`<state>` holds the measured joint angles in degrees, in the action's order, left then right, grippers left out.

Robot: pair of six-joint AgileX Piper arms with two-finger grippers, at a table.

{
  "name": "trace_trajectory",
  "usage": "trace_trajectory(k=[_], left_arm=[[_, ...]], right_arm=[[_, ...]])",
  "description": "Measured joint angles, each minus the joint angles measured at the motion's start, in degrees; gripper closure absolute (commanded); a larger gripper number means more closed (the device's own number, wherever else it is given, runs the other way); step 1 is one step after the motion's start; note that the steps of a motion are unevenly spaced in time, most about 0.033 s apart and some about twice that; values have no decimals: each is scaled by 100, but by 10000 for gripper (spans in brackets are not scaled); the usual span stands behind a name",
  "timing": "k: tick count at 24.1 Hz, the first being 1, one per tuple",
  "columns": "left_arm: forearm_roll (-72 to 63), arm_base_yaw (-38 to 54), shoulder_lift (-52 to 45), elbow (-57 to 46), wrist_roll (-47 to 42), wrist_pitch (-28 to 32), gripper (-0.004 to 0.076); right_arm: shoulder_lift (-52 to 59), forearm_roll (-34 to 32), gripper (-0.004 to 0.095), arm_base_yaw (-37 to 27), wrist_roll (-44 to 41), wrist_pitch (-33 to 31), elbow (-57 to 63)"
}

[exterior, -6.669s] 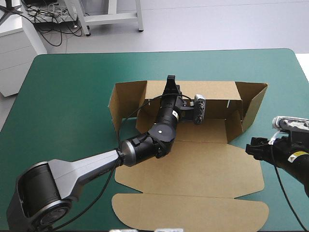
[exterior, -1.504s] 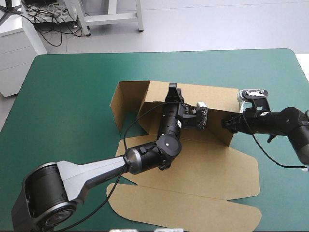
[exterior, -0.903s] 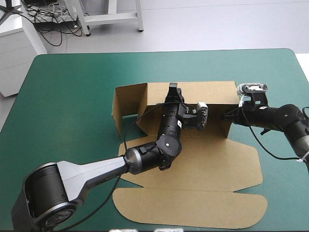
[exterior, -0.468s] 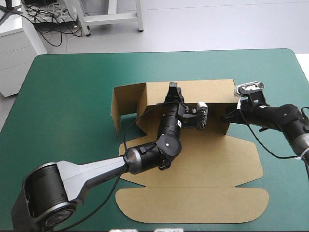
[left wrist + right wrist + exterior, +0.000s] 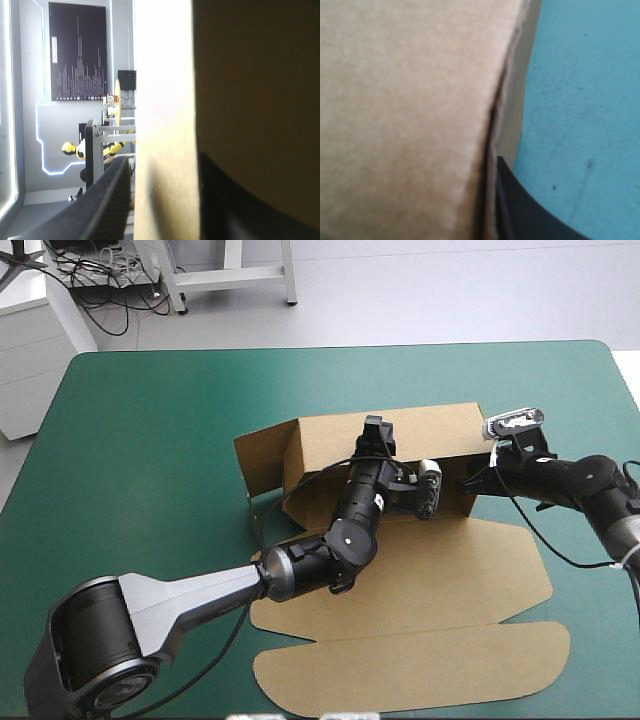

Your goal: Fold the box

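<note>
The brown box (image 5: 430, 440) lies mid-table with its rear wall raised and its lid (image 5: 420, 580) flat toward the front edge. My left gripper (image 5: 377, 432) reaches over the floor of the box to the top of the rear wall. In the left wrist view the board's edge (image 5: 165, 100) stands between the black fingers (image 5: 107, 205), which are about half open. My right gripper (image 5: 466, 484) is at the box's right end. There the board (image 5: 405, 115) fills one side and hides one finger; the other finger (image 5: 520, 210) lies against it.
The box's left side flap (image 5: 262, 465) stands out at an angle. The lid's rounded front flap (image 5: 400, 675) reaches close to the table's front edge. Bare teal-green cover (image 5: 140, 460) lies to the left and beyond the box.
The box has turned and slid to the right with both grippers on it. Its rear wall now leans forward, the left gripper has moved right, and the front flap has swung askew.
</note>
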<state>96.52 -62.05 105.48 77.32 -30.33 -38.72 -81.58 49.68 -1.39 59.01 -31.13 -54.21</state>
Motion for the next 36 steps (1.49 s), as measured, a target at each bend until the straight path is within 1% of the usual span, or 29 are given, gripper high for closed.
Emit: trace_trajectory(k=[1,7,10,13,15,19,21,22,23,24,25,26,27,28,30,32,34,36], left_arm=[[37,0,0,0,-8,55,242],[111,-95,0,0,-197,171,241],[124,-212,0,0,-300,159,241],[118,-356,7,0,-393,55,241],[114,-458,7,0,-407,-49,241],[96,-699,-135,24,-451,-142,241],[96,-906,-390,94,-653,-294,316],[96,-957,-501,131,-735,-373,470],[96,-1029,-749,203,-819,-596,570],[96,-1037,-859,219,-837,-683,728],[96,-1002,-1173,246,-907,-838,722],[96,-973,-1309,247,-965,-871,721],[90,-876,-1666,258,-1162,-882,721],[90,-811,-1813,258,-1251,-882,721],[5,-456,-2445,270,-1471,-887,721],[-549,-13,-2846,273,-1420,-908,721],[-1296,608,-3140,273,-1294,-980,721],[-2005,1332,-3367,273,-1159,-1042,721]], right_arm=[[0,0,911,0,2,0,0],[-32,-14,910,16,-182,200,-10],[-126,-245,910,20,-499,253,-164],[-334,-767,908,20,-1137,254,-503],[-528,-1262,908,22,-1725,214,-786],[-805,-2022,908,40,-2743,-40,-1292],[-880,-2342,908,50,-3248,-176,-1480],[-892,-2392,908,52,-3335,-224,-1525],[-892,-2491,908,57,-3426,-367,-1607],[-892,-2542,908,57,-3456,-471,-1663],[-855,-2673,908,57,-3549,-751,-1777],[-816,-2755,908,57,-3631,-966,-1842],[-686,-2932,908,71,-3831,-1363,-1965],[-600,-3045,908,87,-3919,-1553,-2015],[-291,-3411,908,216,-4250,-2121,-2131],[-130,-3507,908,351,-4450,-2655,-2230],[-85,-3507,908,512,-4590,-2951,-2389],[-83,-3514,908,699,-4719,-3093,-2460]])
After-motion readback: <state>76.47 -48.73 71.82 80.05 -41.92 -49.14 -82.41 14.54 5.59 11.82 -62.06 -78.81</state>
